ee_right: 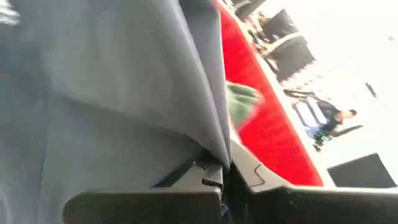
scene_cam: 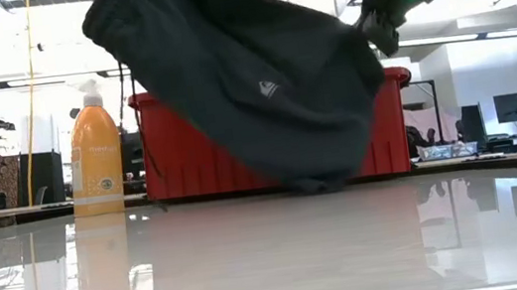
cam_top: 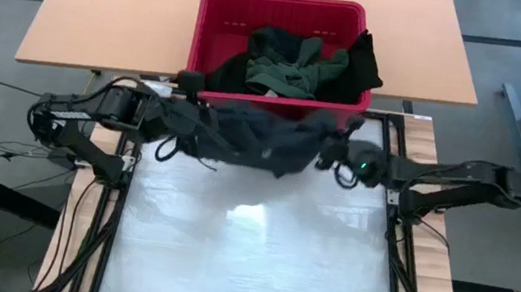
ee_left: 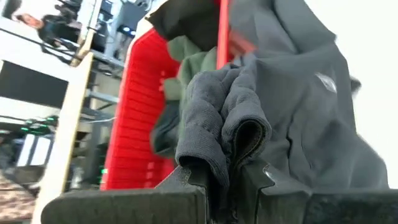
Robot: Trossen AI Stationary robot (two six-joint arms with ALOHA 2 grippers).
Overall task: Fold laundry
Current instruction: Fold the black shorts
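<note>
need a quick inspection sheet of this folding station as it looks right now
surface: pale glossy table, bare in front of the basket
job's things: dark garment held up between both arms, its low edge near the table; green shirt and black cloth in the red basket
clutter: orange spray bottle beside the basket
hands: left hand shut on the garment; right hand shut on the garment
cables: dark cables run down the table's left edge
surroundings: wooden table under the basket; desks and monitors behind
</note>
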